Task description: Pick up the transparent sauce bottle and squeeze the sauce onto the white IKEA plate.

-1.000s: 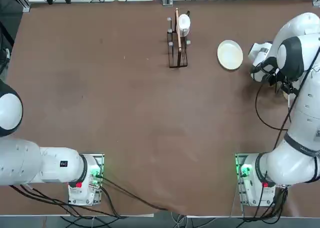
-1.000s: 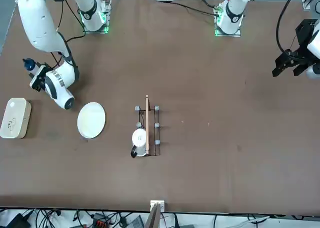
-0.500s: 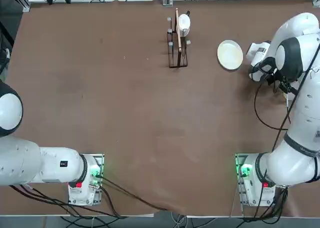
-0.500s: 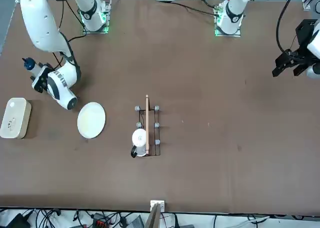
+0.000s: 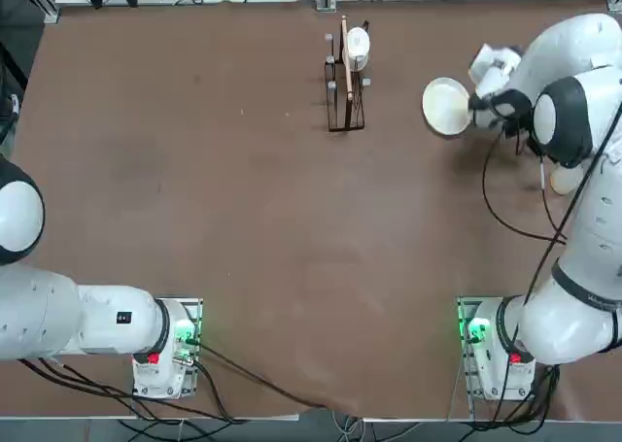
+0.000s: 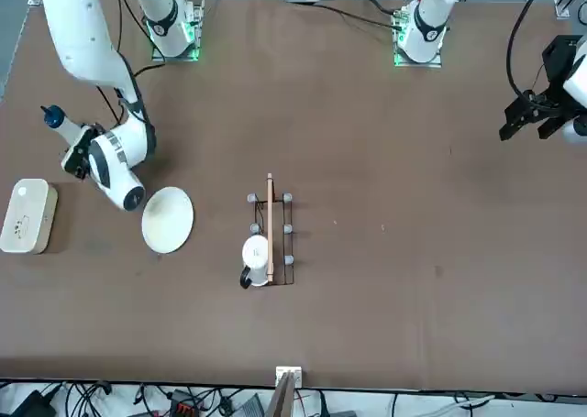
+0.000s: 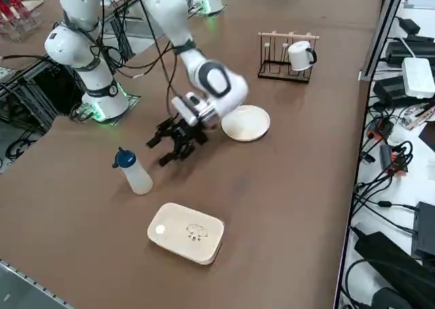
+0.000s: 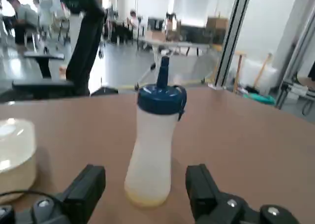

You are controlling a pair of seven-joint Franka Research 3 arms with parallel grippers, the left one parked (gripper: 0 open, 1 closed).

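Right wrist view: the right claw [image 8: 146, 184] is released, its 2 black fingers spread wide apart, with the small, slim, translucent whitish squeeze bottle [image 8: 151, 152] with a dark blue nozzle cap standing upright just ahead of the gap, untouched. A little pale yellow sauce [image 8: 146, 199] lies in its base. In the right side view, the claw is in the upper left part of the frame, low over the brown counter [image 7: 292, 187], and the bottle stands near it, left of the frame's centre. The round, creamy-white, shallow-rimmed plate [image 7: 246, 123] lies flat on the counter, above and right of the frame's centre, on the far side of the claw from the bottle. Below the centre, slightly left, sits a white rounded-rectangular container [image 7: 185, 233] with a small drawing on top. At the upper right, a black wire rack [image 7: 282, 71] with a pale wooden bar has 1 white mug [image 7: 299, 56] with a black handle at its side. The front view shows the plate left of centre.
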